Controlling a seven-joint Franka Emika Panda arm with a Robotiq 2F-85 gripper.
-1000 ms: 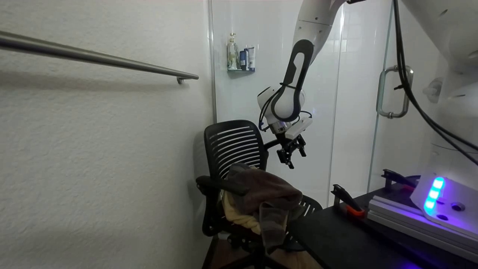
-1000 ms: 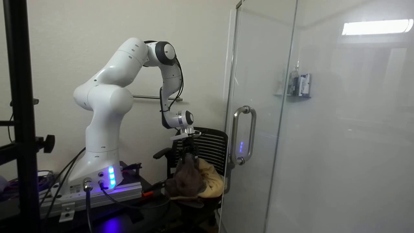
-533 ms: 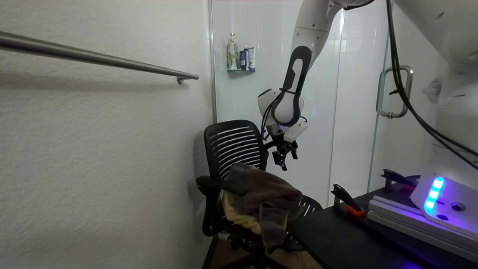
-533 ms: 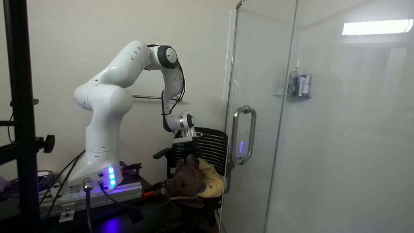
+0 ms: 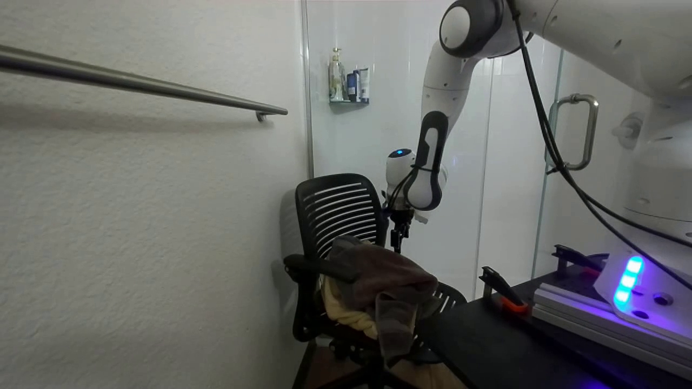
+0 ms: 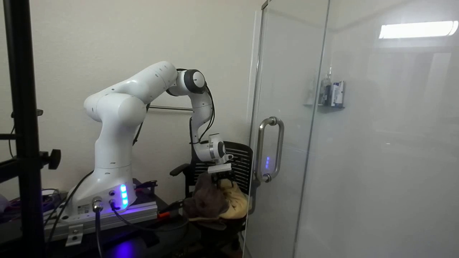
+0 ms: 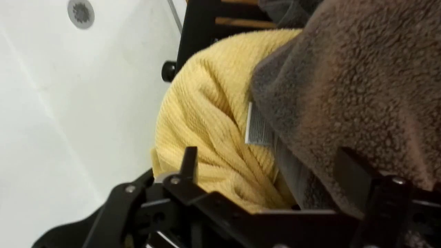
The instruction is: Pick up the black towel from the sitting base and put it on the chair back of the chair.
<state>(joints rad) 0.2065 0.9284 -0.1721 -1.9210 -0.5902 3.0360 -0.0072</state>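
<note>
In the wrist view the dark towel (image 7: 375, 86), cut off at three o'clock, hides part of the yellow towel (image 7: 206, 117); print on a tag (image 7: 259, 126) is too small to read. The gripper (image 7: 268, 153) is cut off at six, as is the chair base (image 5: 374, 373) in an exterior view.

The brown-grey towel (image 7: 372, 103) is plush cloth with a pebbled nap; the yellow cloth (image 7: 206, 113) looks finely ribbed and matt. From where I stand, the chair back (image 5: 343, 206) is smooth, dull plastic. The wall (image 5: 146, 216) is rough and matt, the wall bar (image 5: 146, 84) brushed metal, the glass door (image 6: 290, 96) glossy, its handle (image 6: 279, 150) polished metal. The robot arm (image 6: 143, 86) is smooth and softly glossy; the gripper (image 7: 268, 162) looks mostly matt, with shiny metal screws (image 7: 175, 180).
</note>
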